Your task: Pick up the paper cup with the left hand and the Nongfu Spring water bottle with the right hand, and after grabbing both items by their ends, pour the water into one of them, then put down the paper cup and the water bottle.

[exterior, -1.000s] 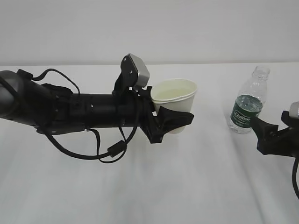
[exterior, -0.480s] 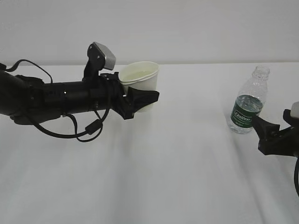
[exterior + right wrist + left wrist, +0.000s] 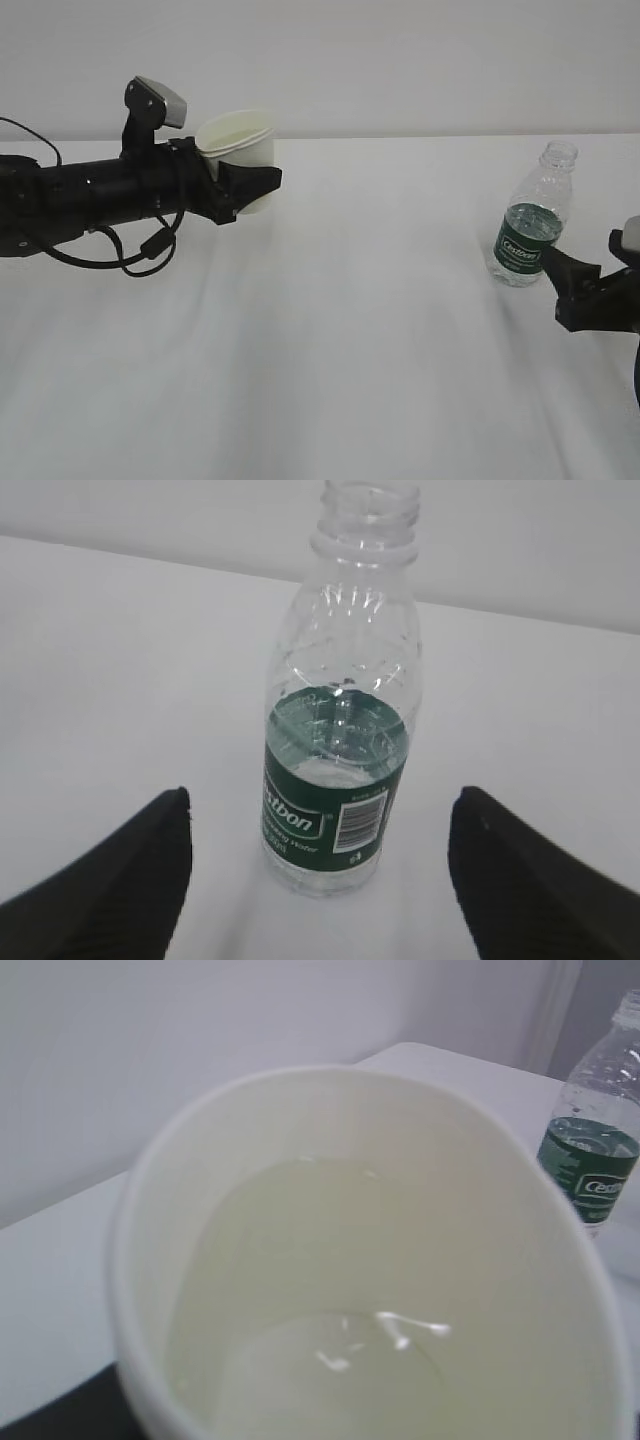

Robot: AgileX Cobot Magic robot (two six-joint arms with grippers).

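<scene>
Cup (image 3: 380,1260) base hidden, right end effector (image 3: 578,283) cropped — back end cut off.

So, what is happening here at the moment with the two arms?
The left gripper holds the paper cup in the air over the left side of the table, and there is water in the cup. The water bottle stands upright on the right, uncapped and partly full. The right gripper is open just beside the bottle and does not touch it. It looks like the pouring is done and only the cup remains to be put down.
</scene>
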